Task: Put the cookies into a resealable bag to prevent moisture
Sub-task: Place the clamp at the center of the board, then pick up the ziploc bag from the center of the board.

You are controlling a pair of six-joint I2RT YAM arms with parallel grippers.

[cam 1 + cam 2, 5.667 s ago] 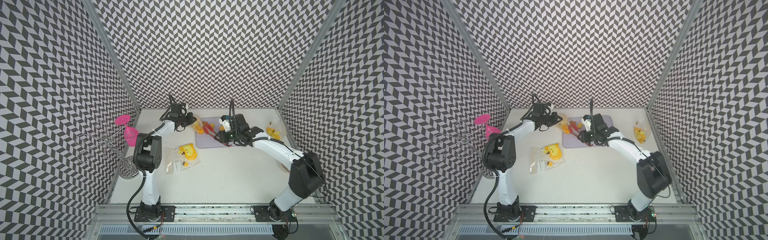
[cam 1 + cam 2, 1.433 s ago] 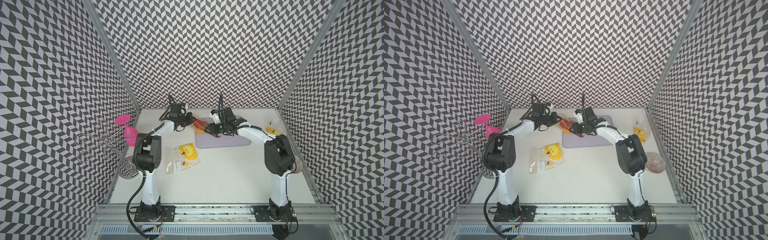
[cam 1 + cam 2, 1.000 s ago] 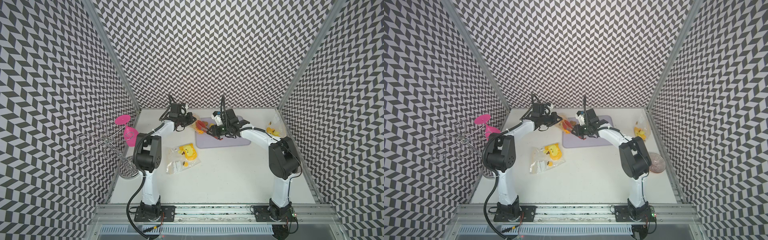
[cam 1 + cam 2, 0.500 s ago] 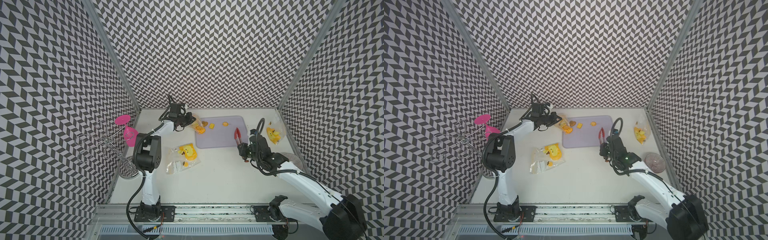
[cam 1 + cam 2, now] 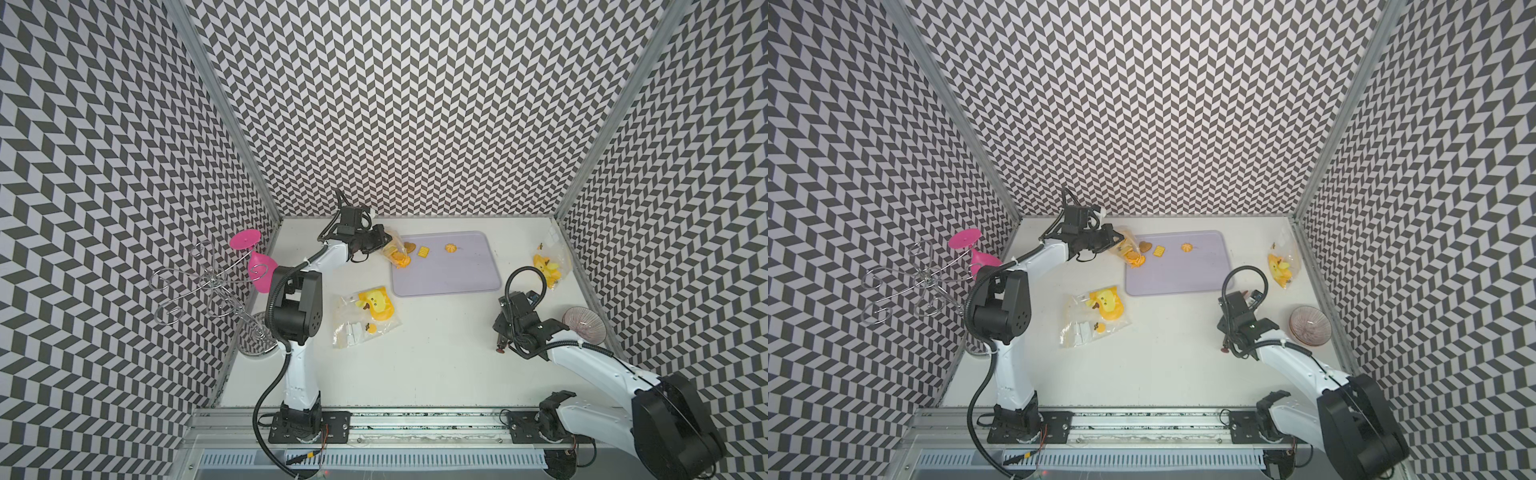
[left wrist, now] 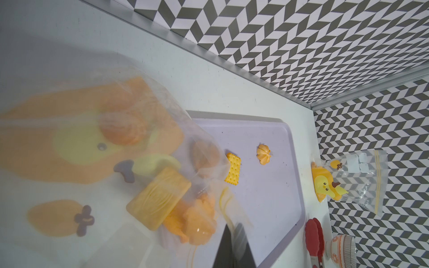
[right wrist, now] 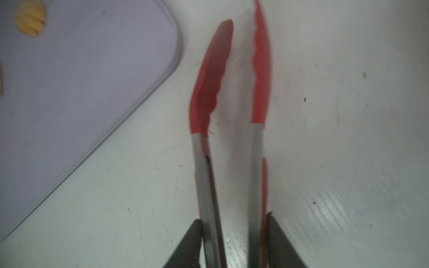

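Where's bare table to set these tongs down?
Free: table front-centre, between the duck-print bag, right gripper and front rail; the lavender tray's near half. Crowded: tray's far-left corner, with the left gripper, held bag and cookies.

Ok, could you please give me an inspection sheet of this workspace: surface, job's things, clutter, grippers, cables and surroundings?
Surface: white table, some dark specks, no spill seen.
Job's things: three cookies lie on the lavender tray; more sit inside the clear bag.
Clutter: one spare bag mid-table, another by the right wall; glass bowl; wire rack with a pink glass.
Grippers: left gripper shut on the clear bag's edge; right gripper shut on the red tongs, whose tips are empty.
Cables: black cable loops above the right wrist; black hose runs up the left arm; neither touches the cookies.
Surroundings: chevron walls on three sides; metal rail in front.
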